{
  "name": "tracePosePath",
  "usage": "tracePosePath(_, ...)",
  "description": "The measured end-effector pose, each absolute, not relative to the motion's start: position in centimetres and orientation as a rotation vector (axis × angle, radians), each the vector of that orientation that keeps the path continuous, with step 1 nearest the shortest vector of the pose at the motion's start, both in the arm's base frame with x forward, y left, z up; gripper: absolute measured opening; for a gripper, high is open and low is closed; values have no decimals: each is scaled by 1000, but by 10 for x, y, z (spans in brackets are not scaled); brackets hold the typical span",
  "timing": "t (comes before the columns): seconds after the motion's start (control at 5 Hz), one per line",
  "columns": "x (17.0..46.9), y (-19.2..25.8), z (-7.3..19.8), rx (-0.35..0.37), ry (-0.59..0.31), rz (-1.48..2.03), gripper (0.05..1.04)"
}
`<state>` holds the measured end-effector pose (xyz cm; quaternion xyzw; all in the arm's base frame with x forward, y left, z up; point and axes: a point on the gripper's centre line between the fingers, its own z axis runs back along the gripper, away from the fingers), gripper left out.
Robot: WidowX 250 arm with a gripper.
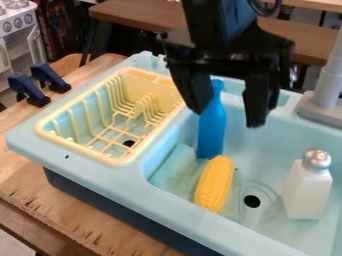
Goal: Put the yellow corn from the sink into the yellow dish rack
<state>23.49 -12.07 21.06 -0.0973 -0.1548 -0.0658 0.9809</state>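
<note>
Black gripper (227, 116) released and spread wide over toy sink (167, 204), near blue bottle (211, 135), corn (214, 184) and white shaker (307, 191) in basin

1. Arm (224, 22): cut off by top edge.
2. Blue bottle (212, 130): upper side partly behind one finger of the gripper (228, 118). Can't tell if they touch.
3. Cloth (172, 167): partly under the corn (214, 184), covered bit can't be seen.
4. Sink (167, 200): runs out of frame right and bottom.
5. Faucet (327, 85): cropped at right edge.
6. Toy stove (19, 14): cropped top left, knob marks too small to read.
7. Drain hole (252, 201): dark, inside can't be made out.
</note>
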Motion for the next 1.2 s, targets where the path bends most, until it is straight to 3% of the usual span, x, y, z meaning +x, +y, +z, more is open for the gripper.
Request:
tracePosePath(0.2,239,-120,195,-176,-347,-97,1002)
tracePosePath(0.4,250,-125,172,-121,-328,-79,1002)
tracePosePath(1.2,251,-108,122,-98,-213,4,1002)
